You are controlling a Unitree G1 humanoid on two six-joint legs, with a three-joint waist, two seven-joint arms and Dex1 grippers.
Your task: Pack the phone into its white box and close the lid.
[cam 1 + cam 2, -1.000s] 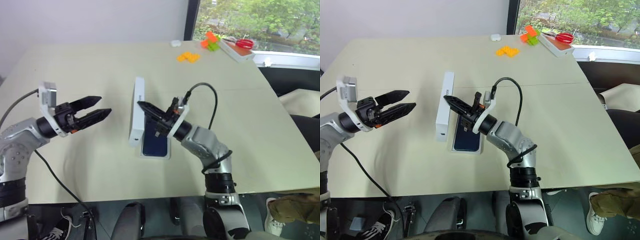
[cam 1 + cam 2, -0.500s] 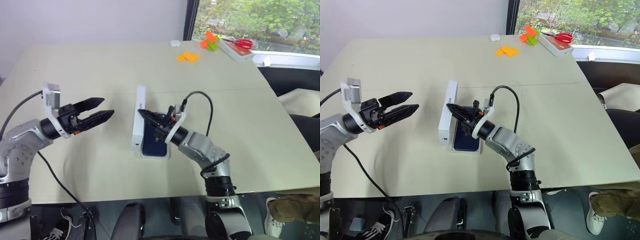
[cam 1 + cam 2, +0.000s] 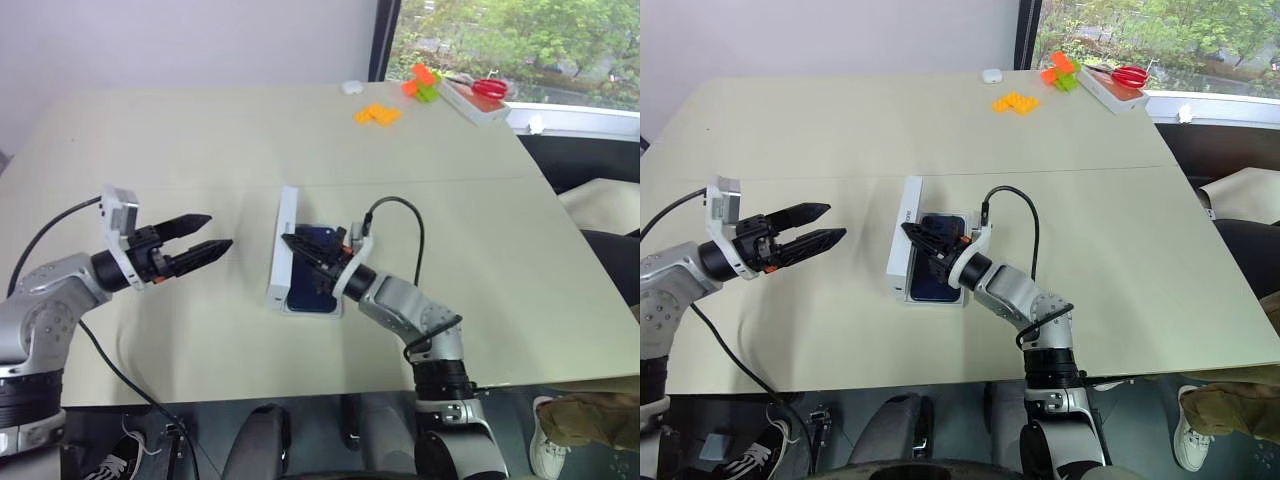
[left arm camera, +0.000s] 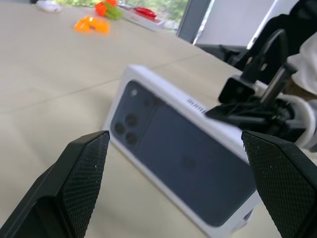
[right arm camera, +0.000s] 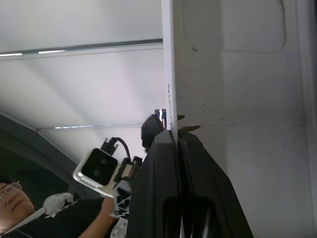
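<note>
Lowering the lid (image 3: 281, 246), a white shallow cardboard cover printed with a dark blue phone picture, calls for a slow, square descent, we judge. Our right gripper (image 3: 296, 243) is pinched together on its upper edge. The lid stands on its long edge at the nine o'clock side of the shallow white cardboard box (image 3: 312, 306), mid-table. Its long axis runs twelve to six o'clock, printed face towards nine. Inside the box lies the slim dark navy phone (image 3: 313, 276), aligned likewise. Our left gripper (image 3: 208, 234) hovers spread at nine o'clock, holding nothing; it could steady the lid.
</note>
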